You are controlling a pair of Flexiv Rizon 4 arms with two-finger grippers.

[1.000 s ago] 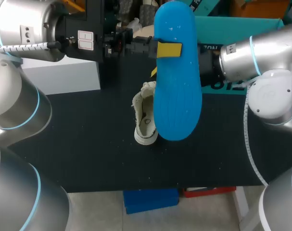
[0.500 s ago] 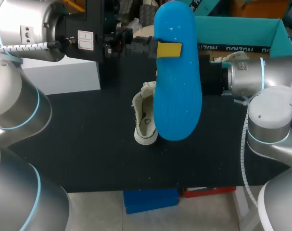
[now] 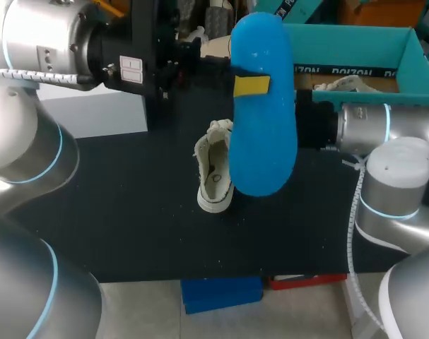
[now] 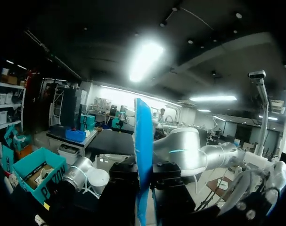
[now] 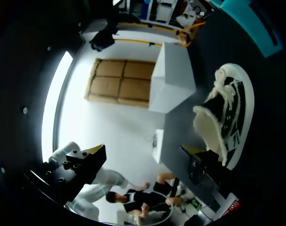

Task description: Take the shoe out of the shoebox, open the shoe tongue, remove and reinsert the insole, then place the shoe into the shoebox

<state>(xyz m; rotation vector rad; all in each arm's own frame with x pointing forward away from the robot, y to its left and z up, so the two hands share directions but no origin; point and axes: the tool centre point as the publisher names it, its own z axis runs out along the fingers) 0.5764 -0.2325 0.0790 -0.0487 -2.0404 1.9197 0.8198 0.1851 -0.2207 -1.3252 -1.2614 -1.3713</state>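
My left gripper [image 3: 251, 85] holds a blue insole [image 3: 262, 113] high above the table, one yellow tip across its face. In the left wrist view the insole [image 4: 143, 150] stands edge-on, pinched between the dark fingers of the left gripper [image 4: 143, 181]. A white shoe [image 3: 214, 173] lies on the black table below it. My right arm [image 3: 362, 127] comes in from the right, its gripper hidden behind the insole. In the right wrist view the right gripper [image 5: 143, 157] is open and holds nothing, the shoe [image 5: 225, 117] just beside one finger. The teal shoebox [image 3: 355, 46] stands at the back right.
A white box [image 3: 94, 113] stands at the back left of the table. Another pale shoe [image 3: 339, 85] lies inside the shoebox. The front of the black mat [image 3: 129, 233] is bare.
The right arm has turned its gripper, keeping it in about the same place. The left arm has turned a little, tilting the insole slightly to the right.
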